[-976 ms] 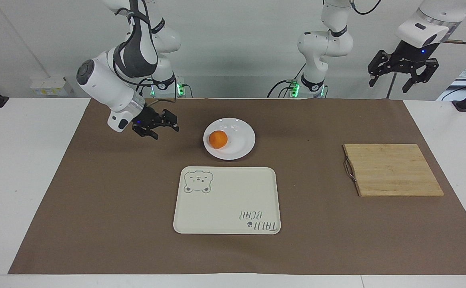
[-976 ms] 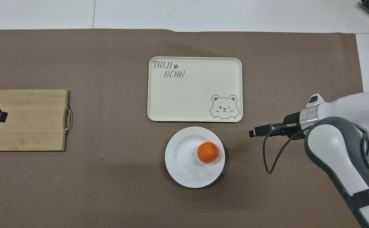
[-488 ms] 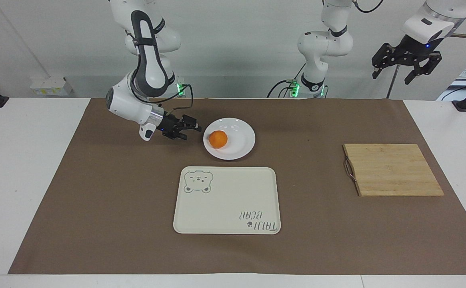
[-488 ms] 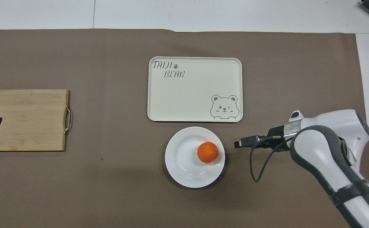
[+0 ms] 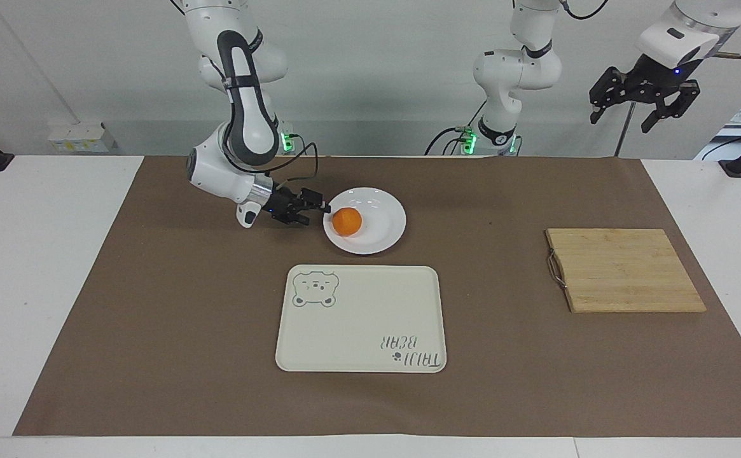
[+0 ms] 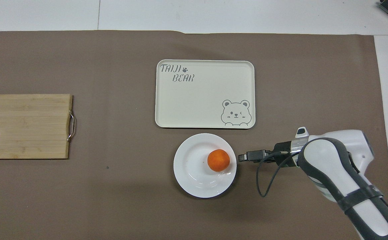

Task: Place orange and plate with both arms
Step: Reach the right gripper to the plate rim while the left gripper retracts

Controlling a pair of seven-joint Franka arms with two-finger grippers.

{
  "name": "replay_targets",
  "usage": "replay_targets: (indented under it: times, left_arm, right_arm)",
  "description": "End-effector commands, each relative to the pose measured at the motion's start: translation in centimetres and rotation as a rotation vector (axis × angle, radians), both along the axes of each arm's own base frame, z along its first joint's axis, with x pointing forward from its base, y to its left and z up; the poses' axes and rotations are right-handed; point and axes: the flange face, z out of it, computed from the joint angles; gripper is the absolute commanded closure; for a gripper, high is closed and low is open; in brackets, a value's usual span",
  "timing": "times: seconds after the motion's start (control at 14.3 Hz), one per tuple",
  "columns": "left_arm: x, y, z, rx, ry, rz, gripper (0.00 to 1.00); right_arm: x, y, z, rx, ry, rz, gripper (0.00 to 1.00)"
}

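The small round bright-orange orange (image 5: 347, 221) sits in the round glossy white plate (image 5: 380, 238), off-centre toward the right arm's end of the tabletop, just nearer the robots than the cream rectangular bear-print tray (image 5: 360, 321). The right gripper (image 5: 320, 207) lies low at the plate's rim, fingers apart and empty. The left gripper (image 5: 644, 113) waits high over the tabletop's edge near the bamboo cutting board (image 5: 624, 270), fingers spread. A shallow pinch on that slick rim could slip; any tilt would roll the orange off.
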Motion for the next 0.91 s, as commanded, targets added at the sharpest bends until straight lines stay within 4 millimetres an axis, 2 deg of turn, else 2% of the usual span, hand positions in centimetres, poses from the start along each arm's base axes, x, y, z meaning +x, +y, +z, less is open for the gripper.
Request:
replay_targets:
  times: [0.0,0.28,0.35,0.49,0.7,0.84]
  left_arm:
    - [-0.7,0.6,0.1,0.009,0.001,0.000,0.00]
    - [-0.7,0.6,0.1,0.009,-0.004,-0.002,0.00]
    - [-0.7,0.5,0.1,0.009,-0.004,-0.003,0.00]
    - [-0.6,0.6,0.0,0.009,-0.002,0.000,0.00]
    - [-0.7,0.6,0.1,0.009,-0.004,-0.002,0.00]
    - [-0.7,0.6,0.1,0.009,-0.004,0.000,0.00]
  right_arm:
    - [-1.1,0.1,-0.5,0.013,-0.021,-0.012,0.00]
    - [-1.2,1.4,-0.4,0.020,-0.028,-0.029,0.00]
    - [-1.3,1.7,-0.4,0.023,-0.028,-0.027,0.09]
    - [-1.2,1.7,-0.5,0.020,-0.028,-0.029,0.34]
    - [-1.2,1.6,-0.5,0.019,-0.027,-0.035,0.77]
    - [-1.2,1.8,-0.5,0.021,-0.021,-0.043,0.98]
